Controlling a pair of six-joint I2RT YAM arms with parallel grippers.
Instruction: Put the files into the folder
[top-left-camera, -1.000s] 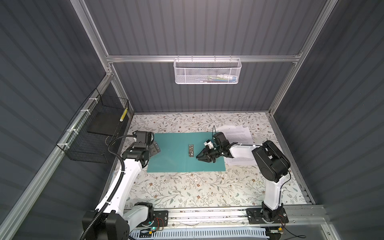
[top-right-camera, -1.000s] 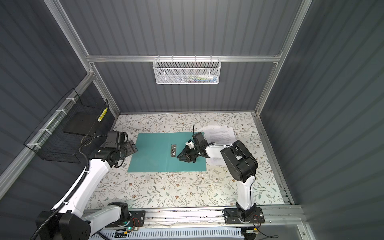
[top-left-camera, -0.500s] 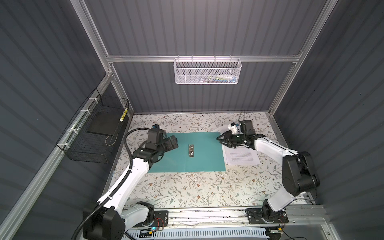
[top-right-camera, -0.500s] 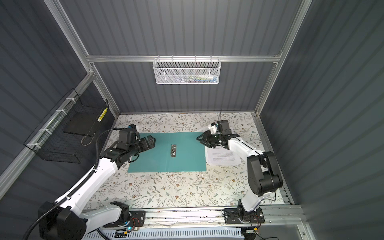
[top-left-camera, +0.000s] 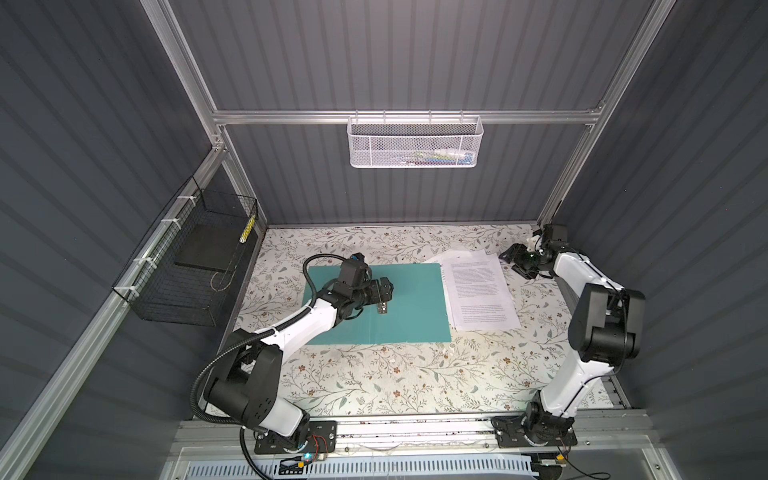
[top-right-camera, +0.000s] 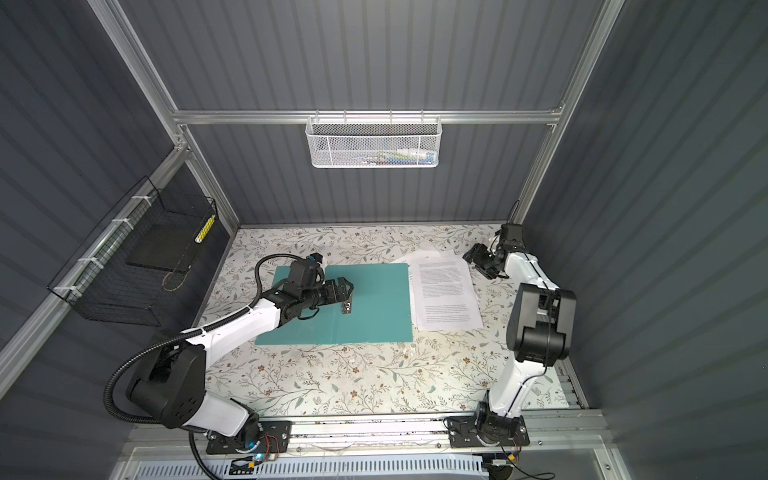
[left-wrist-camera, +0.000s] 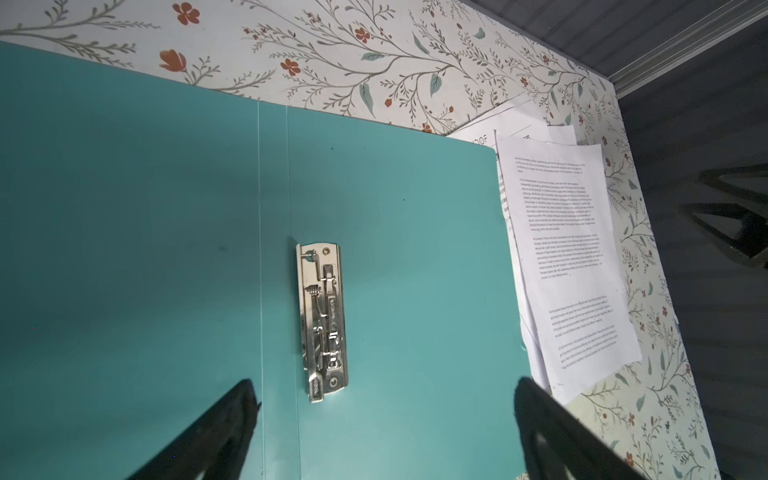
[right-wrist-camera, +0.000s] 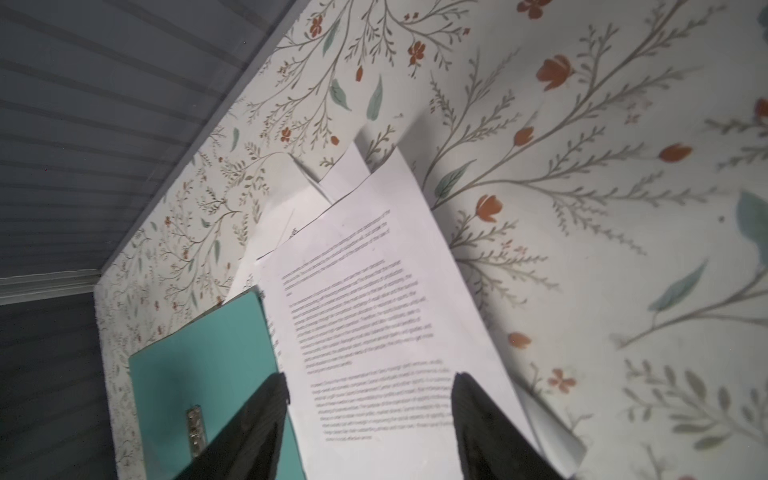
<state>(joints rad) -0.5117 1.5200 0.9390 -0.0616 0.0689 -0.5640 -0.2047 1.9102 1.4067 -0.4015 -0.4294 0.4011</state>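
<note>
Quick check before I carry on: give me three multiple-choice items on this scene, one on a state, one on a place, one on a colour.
1. The folder is: A closed; B open flat, metal clip bare; C standing upright.
2. The paper sheets lie: A under the clip; B on the table beside the folder; C on the folder's left leaf.
3. The folder's colour: A red; B yellow; C teal.
B: both leaves lie flat around the clip. B: the stack rests beside the folder. C: teal in every view.
</note>
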